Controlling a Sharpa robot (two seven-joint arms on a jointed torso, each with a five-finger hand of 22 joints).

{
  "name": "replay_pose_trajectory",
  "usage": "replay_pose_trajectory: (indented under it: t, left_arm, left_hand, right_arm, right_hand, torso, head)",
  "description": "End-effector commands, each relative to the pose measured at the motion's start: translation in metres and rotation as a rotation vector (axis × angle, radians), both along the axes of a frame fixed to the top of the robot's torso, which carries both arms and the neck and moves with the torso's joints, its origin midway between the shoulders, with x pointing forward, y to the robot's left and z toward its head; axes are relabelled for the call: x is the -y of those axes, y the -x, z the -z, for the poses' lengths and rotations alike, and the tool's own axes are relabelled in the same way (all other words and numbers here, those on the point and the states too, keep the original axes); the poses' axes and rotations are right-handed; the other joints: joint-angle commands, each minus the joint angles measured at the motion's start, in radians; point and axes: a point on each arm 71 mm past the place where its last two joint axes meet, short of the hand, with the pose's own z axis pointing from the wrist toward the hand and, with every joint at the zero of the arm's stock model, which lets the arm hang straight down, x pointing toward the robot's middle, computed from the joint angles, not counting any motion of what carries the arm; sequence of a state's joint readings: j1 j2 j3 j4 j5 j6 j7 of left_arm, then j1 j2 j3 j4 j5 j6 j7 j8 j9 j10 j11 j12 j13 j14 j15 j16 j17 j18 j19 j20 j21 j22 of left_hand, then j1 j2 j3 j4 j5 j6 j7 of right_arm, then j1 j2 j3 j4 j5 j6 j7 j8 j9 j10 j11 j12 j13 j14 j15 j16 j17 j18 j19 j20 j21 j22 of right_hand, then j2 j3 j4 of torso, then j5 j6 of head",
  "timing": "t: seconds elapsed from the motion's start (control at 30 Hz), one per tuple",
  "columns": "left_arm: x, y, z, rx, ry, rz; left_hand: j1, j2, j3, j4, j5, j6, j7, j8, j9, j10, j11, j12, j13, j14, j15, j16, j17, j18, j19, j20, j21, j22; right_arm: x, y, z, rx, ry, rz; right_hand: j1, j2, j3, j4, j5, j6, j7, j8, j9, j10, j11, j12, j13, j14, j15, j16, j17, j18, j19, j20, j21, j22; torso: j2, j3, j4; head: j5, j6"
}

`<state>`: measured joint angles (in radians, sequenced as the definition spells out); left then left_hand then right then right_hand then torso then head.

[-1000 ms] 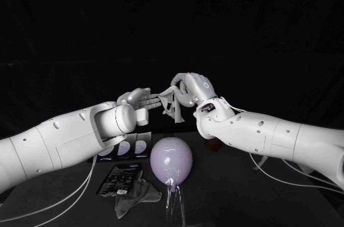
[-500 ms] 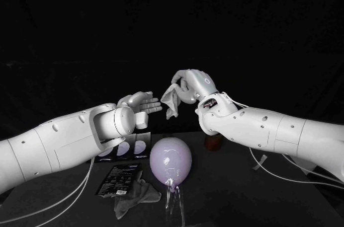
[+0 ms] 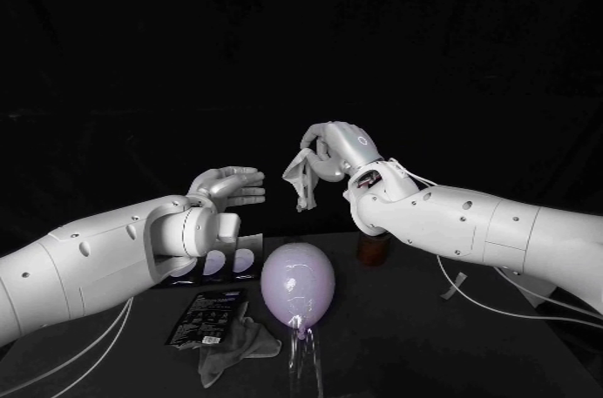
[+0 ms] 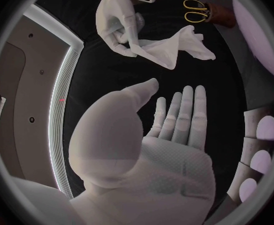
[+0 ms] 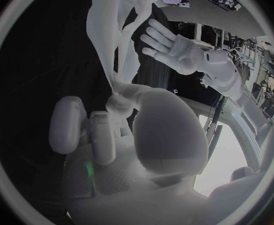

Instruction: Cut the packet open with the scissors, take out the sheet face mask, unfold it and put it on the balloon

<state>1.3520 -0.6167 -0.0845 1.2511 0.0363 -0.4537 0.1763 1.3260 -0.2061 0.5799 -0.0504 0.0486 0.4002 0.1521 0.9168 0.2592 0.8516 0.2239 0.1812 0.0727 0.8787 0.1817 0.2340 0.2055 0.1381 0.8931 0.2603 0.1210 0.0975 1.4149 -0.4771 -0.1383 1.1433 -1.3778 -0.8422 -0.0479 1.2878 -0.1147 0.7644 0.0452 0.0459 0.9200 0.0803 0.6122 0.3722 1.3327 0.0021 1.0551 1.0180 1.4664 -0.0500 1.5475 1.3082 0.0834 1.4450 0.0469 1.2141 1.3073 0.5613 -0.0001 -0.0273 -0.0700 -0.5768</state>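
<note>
The right hand (image 3: 339, 150) pinches the limp mask (image 3: 299, 180) hanging below it; the left hand (image 3: 233, 187) is spread. Soft, likely clingy: take its lower edge.

Left hand (image 3: 230, 187) let go and drawn back from the sheet face mask (image 3: 301, 178), mask now dangling from right hand (image 3: 339, 150) alone
</note>
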Motion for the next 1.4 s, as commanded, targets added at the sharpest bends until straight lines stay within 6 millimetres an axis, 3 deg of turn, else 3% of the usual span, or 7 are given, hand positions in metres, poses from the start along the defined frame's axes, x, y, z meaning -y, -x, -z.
replay_pose_trajectory:
  t: [0.03, 0.17, 0.37, 0.4, 0.43, 0.8, 1.4]
  left_arm:
    - [0.007, 0.002, -0.001, 0.131, -0.165, 0.099]
    - [0.014, 0.004, 0.008, 0.111, -0.202, 0.131]
    - [0.025, 0.008, 0.016, 0.065, -0.198, 0.188]
    - [0.027, 0.008, 0.017, 0.062, -0.196, 0.192]
    - [0.028, 0.008, 0.018, 0.058, -0.194, 0.194]
    - [0.041, 0.005, 0.022, 0.012, -0.182, 0.199]
    - [0.044, 0.004, 0.024, -0.047, -0.014, 0.184]
  left_hand:
    - [0.004, -0.007, -0.070, 0.029, 0.001, 0.040, 0.094, -0.033, -0.030, 0.008, -0.007, 0.054, 0.019, -0.050, -0.006, 0.086, 0.051, -0.005, -0.016, 0.014, -0.008, -0.006]
    - [-0.044, -0.016, -0.145, 0.110, 0.002, 0.202, 0.079, -0.075, -0.071, 0.099, -0.059, 0.186, 0.074, 0.011, -0.049, 0.300, 0.164, 0.046, 0.092, -0.003, 0.064, 0.024]
    - [-0.055, -0.022, -0.193, 0.186, 0.002, 0.297, 0.038, -0.147, -0.111, 0.199, -0.104, 0.296, 0.122, 0.143, -0.116, 0.526, 0.276, 0.049, 0.246, -0.080, 0.179, 0.080]
    - [-0.049, -0.025, -0.203, 0.198, 0.005, 0.306, 0.023, -0.157, -0.116, 0.199, -0.105, 0.306, 0.128, 0.190, -0.126, 0.585, 0.306, 0.020, 0.292, -0.102, 0.218, 0.099]
    - [-0.044, -0.029, -0.219, 0.214, 0.000, 0.302, 0.035, -0.175, -0.123, 0.184, -0.108, 0.311, 0.132, 0.184, -0.127, 0.619, 0.328, 0.038, 0.298, -0.119, 0.237, 0.112]
    - [0.056, -0.018, -0.300, 0.246, -0.001, 0.252, 0.059, -0.215, -0.133, 0.051, -0.075, 0.353, 0.159, 0.000, -0.087, 0.643, 0.354, 0.021, 0.165, -0.088, 0.241, 0.132]
    - [0.076, 0.007, -0.420, 0.338, -0.001, 0.264, 0.054, -0.220, -0.131, 0.013, -0.078, 0.448, 0.197, -0.040, -0.085, 0.682, 0.349, 0.036, 0.125, -0.066, 0.260, 0.149]
  right_arm:
    - [-0.001, 0.001, -0.001, -0.007, 0.016, -0.013]
    - [-0.001, 0.002, -0.001, -0.004, 0.013, -0.016]
    - [-0.004, 0.005, -0.003, -0.001, 0.008, -0.029]
    - [-0.004, 0.006, -0.003, -0.001, 0.007, -0.031]
    - [-0.005, 0.007, -0.003, -0.001, 0.006, -0.033]
    - [-0.005, 0.013, -0.004, -0.005, -0.002, -0.050]
    - [-0.007, 0.021, -0.005, -0.009, -0.013, -0.070]
  right_hand:
    - [0.000, 0.006, -0.001, -0.007, 0.004, 0.009, 0.000, 0.003, 0.002, 0.008, -0.001, 0.005, 0.003, 0.096, -0.010, 0.006, 0.229, -0.019, 0.006, 0.000, 0.005, 0.179]
    - [-0.001, 0.007, 0.000, -0.009, 0.004, 0.009, 0.000, 0.003, 0.001, 0.009, -0.001, 0.005, 0.004, 0.097, -0.010, 0.008, 0.232, -0.020, 0.007, 0.000, 0.008, 0.180]
    - [-0.001, 0.006, 0.001, -0.010, 0.004, 0.010, 0.000, 0.003, 0.001, 0.010, -0.001, 0.007, 0.006, 0.097, -0.010, 0.008, 0.233, -0.020, 0.007, 0.000, 0.010, 0.180]
    - [-0.001, 0.006, 0.001, -0.010, 0.004, 0.010, 0.000, 0.003, 0.001, 0.010, -0.001, 0.007, 0.006, 0.097, -0.010, 0.008, 0.233, -0.020, 0.007, 0.000, 0.010, 0.180]
    - [-0.001, 0.006, 0.001, -0.010, 0.004, 0.010, 0.000, 0.003, 0.001, 0.010, -0.001, 0.007, 0.006, 0.097, -0.010, 0.008, 0.233, -0.020, 0.007, 0.000, 0.010, 0.180]
    - [-0.003, 0.007, 0.002, -0.013, 0.004, 0.011, 0.000, 0.003, 0.000, 0.011, -0.001, 0.008, 0.009, 0.098, -0.010, 0.009, 0.236, -0.020, 0.008, 0.000, 0.013, 0.181]
    - [-0.004, 0.007, 0.003, -0.014, 0.004, 0.011, 0.000, 0.002, -0.001, 0.012, -0.001, 0.010, 0.011, 0.098, -0.010, 0.011, 0.238, -0.021, 0.009, 0.000, 0.015, 0.181]
  torso:
    - [0.000, -0.0015, 0.0004]
    - [0.001, -0.0028, -0.0015]
    - [0.001, 0.0007, -0.0009]
    - [0.001, 0.0009, -0.0005]
    - [0.000, 0.0009, -0.0002]
    - [0.001, 0.0005, -0.0013]
    - [0.000, -0.0009, -0.0002]
  head:
    - [-0.002, 0.003]
    - [0.000, 0.001]
    - [0.005, -0.002]
    - [0.005, -0.002]
    - [0.005, -0.002]
    - [0.005, 0.000]
    - [0.003, -0.004]
